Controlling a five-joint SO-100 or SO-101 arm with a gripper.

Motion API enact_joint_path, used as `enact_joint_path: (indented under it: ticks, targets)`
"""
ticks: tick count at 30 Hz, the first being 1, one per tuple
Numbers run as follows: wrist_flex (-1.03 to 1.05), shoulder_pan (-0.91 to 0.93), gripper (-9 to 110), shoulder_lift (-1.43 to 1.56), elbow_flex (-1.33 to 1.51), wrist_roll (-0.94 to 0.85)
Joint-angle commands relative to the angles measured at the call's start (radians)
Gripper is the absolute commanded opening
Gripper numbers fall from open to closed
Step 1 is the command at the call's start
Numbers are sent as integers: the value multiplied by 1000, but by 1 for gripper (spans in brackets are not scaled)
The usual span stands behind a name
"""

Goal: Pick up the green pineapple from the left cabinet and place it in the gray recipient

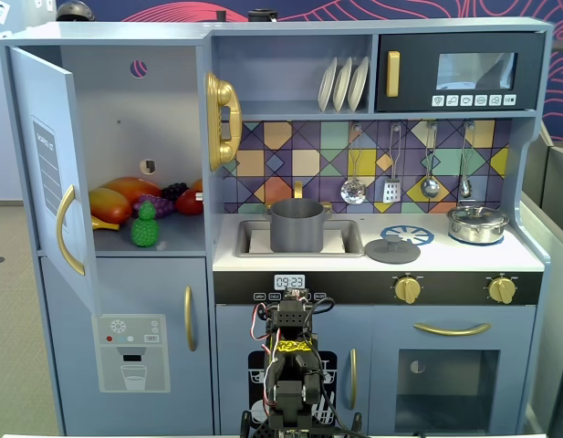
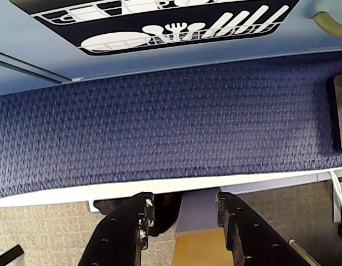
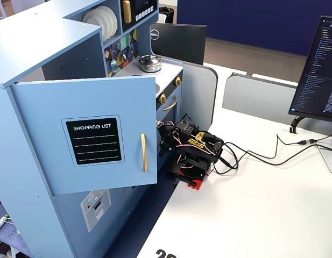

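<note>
The green pineapple [image 1: 145, 226] stands at the front of the shelf in the left cabinet [image 1: 126, 109], whose blue door [image 1: 46, 169] hangs open; the door also shows in a fixed view [image 3: 90, 141]. The gray recipient [image 1: 297, 225] stands in the sink, right of the cabinet. My arm [image 1: 290, 365] is folded low in front of the kitchen's base, far below both; it also shows at the table edge in a fixed view [image 3: 192, 150]. In the wrist view my gripper [image 2: 184, 204] is open and empty, pointing down at blue carpet. The pineapple and the recipient are out of view there.
A mango [image 1: 112, 203], purple grapes [image 1: 156, 203] and other fruit lie behind the pineapple. A flat gray lid [image 1: 391, 249] and a shiny silver pot [image 1: 477, 224] sit on the counter. A gold phone [image 1: 223, 119] hangs beside the cabinet opening. Cables and a monitor [image 3: 316, 70] are on the white table.
</note>
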Motion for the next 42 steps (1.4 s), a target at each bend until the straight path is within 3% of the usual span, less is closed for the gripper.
enact_joint_path:
  ticks: [1,13,15,16,19,23,25,29,35,42]
  targets:
    - [173,26,0,-6,-2,31]
    - [173,25,0,-6,-2,25]
    - [158,2,0,-6,-3,-57]
    - [100,-8,0,-6,-6,-81]
    - [-256,-179,0,-40,-52,144]
    - [-1002,-469,0,-176,-55,161]
    - [-1149,-603,0,-239,-114,118]
    - [-1213,-750,2,-324,-318,54]
    - [-1209,-750,26,-494,-598,-14]
    - [-1328,-788,28,-612,-680,-35]
